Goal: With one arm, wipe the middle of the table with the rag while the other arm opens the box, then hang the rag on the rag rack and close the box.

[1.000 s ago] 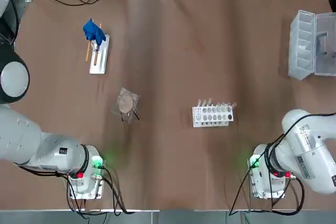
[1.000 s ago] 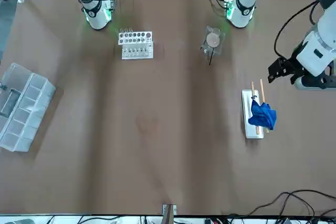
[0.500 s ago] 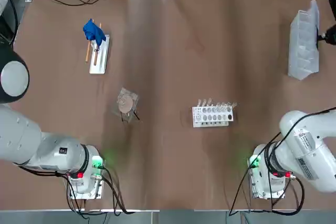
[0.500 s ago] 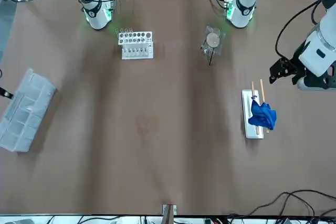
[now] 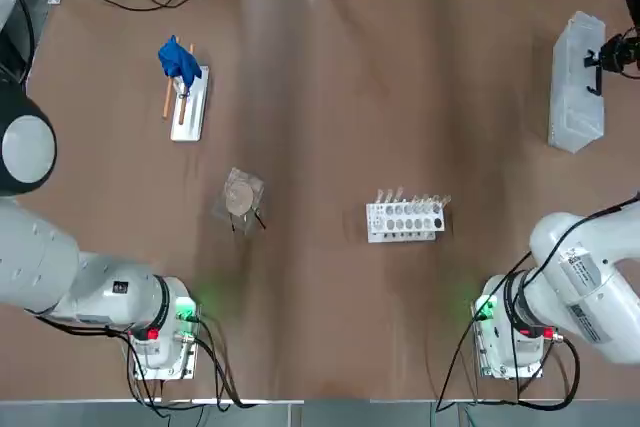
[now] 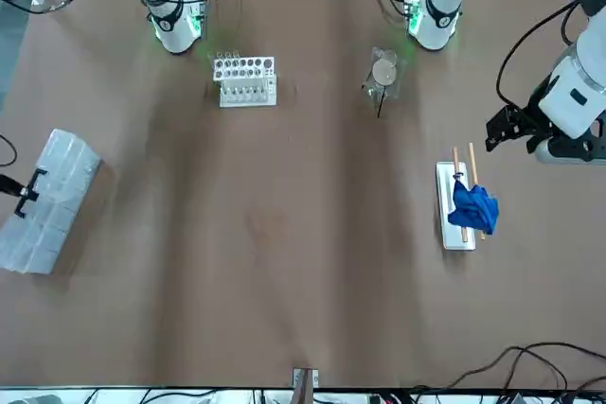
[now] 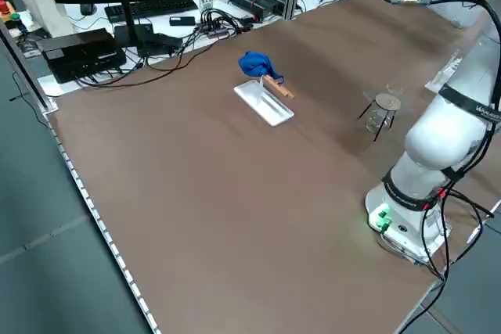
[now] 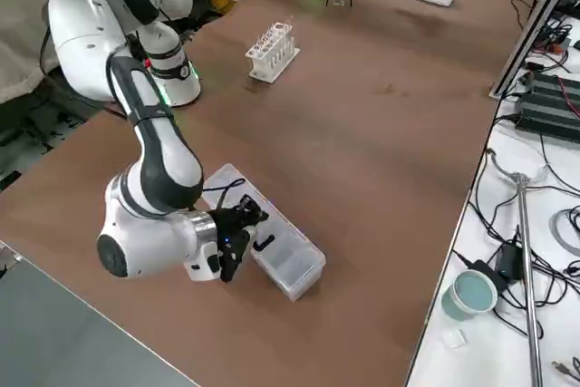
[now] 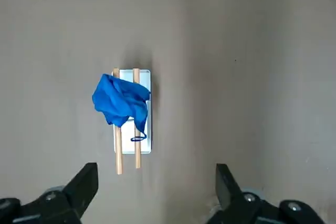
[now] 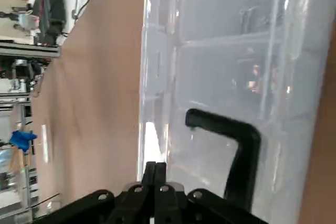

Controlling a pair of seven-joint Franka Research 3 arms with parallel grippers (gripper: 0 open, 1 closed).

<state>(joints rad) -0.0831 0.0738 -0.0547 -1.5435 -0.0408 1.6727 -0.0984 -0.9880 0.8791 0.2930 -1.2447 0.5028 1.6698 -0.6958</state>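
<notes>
Box [image 5: 577, 81] closed at bench [image 5: 330, 97] three o'clock; right fingers [image 10: 155, 172] pressed together just beside its black handle [image 10: 234, 153]. Left fingers [image 9: 84, 184] spread wide, rag [image 9: 121, 103] at twelve o'clock.

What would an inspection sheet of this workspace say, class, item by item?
Surface: large brown flat table, bare in the middle.
Job's things: small bright blue rag draped on the white rag rack with wooden rods; translucent plastic box with black handle lid down.
Clutter: white test-tube rack; tan round thing in clear wrap.
Grippers: left gripper above the rag rack, jaws open; right gripper at the box's edge, jaws shut.
Cables: bundles beyond the table's far edge.
Surroundings: monitor, electronics.
</notes>
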